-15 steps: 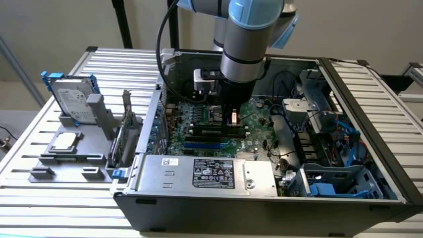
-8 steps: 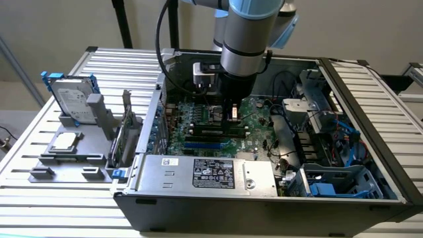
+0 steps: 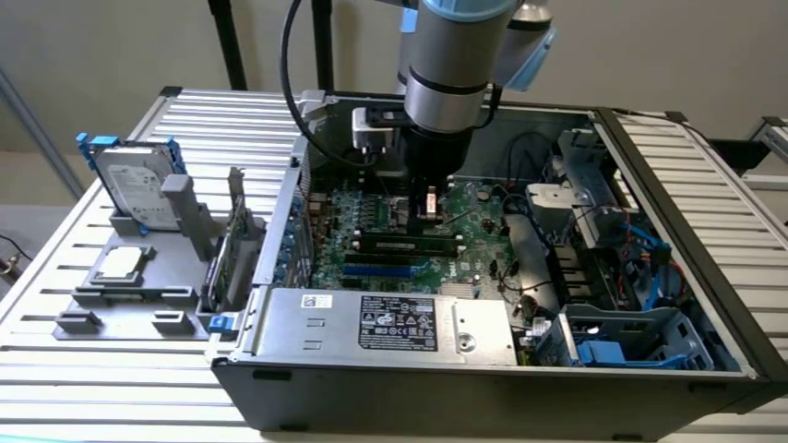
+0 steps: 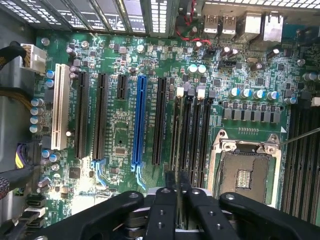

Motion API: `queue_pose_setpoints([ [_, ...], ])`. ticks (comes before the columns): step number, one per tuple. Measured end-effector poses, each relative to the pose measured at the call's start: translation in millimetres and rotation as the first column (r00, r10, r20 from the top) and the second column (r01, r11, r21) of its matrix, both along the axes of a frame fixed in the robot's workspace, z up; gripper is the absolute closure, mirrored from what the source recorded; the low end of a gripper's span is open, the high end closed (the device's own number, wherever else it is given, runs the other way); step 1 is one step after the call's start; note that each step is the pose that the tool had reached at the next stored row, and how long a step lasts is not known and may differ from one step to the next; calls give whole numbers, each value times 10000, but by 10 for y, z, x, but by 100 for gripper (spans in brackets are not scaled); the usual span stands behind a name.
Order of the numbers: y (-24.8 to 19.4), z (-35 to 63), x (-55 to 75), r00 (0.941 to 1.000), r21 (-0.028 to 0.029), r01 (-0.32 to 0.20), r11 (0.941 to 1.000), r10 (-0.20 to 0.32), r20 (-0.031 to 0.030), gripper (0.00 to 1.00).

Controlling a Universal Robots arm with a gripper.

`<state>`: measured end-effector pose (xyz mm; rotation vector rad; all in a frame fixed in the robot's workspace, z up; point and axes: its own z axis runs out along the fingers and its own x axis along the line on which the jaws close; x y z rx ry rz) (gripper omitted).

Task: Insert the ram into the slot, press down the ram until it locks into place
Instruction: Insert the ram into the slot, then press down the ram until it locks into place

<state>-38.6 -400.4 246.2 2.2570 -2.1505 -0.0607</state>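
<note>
On the exterior view's left, your hard drive stands in a grey holder on the table, outside the open computer case. Moving right into the case, the gripper hangs low over the green motherboard. Just in front of it, the ram lies along the row of black slots, next to the blue slot. It appears to sit in the slot, so I judge the insertion begun or done. You cannot tell whether the end clips have caught, so treat the pressing down as unconfirmed. In the wrist view the gripper points at the black memory slots. It is nearly closed. Further right are the drive bays and blue cables.
</note>
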Motion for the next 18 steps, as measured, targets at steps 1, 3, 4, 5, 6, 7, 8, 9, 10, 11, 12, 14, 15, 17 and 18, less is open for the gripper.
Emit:
queue_pose_setpoints([
  [1, 0, 0, 0, 10000, 0, 0, 10000, 0, 0, 87],
  [3, 0, 0, -1, 10000, -1, 1, 10000, -1, 0, 90],
  [4, 0, 0, -1, 10000, -1, 1, 10000, -1, 0, 90],
  [5, 0, 1, 0, 10000, -1, 1, 10000, -1, 0, 90],
  [6, 0, 1, 0, 10000, -1, 1, 10000, -1, 0, 90],
  [7, 0, 1, -1, 10000, -1, 1, 10000, -1, -1, 90],
  [8, 0, 1, 0, 10000, -1, 1, 10000, -1, -1, 90],
  [9, 0, 1, 0, 10000, -1, 1, 10000, -1, 0, 90],
  [10, 0, 1, 0, 10000, -1, 1, 10000, -1, -1, 90],
  [11, 0, 1, 0, 10000, -2, 1, 10000, -1, -1, 90],
  [12, 0, 1, 0, 10000, -1, 0, 10000, 0, -1, 90],
  [14, 0, -2, 0, 10000, -3, 1, 10000, -1, -1, 90],
  [15, 1, -8, 0, 10000, -1, 0, 10000, 0, 0, 90],
  [17, 3, -22, -1, 10000, -1, 1, 10000, -1, -1, 90],
  [18, 6, -32, -1, 10000, -1, 2, 10000, -2, 0, 90],
])
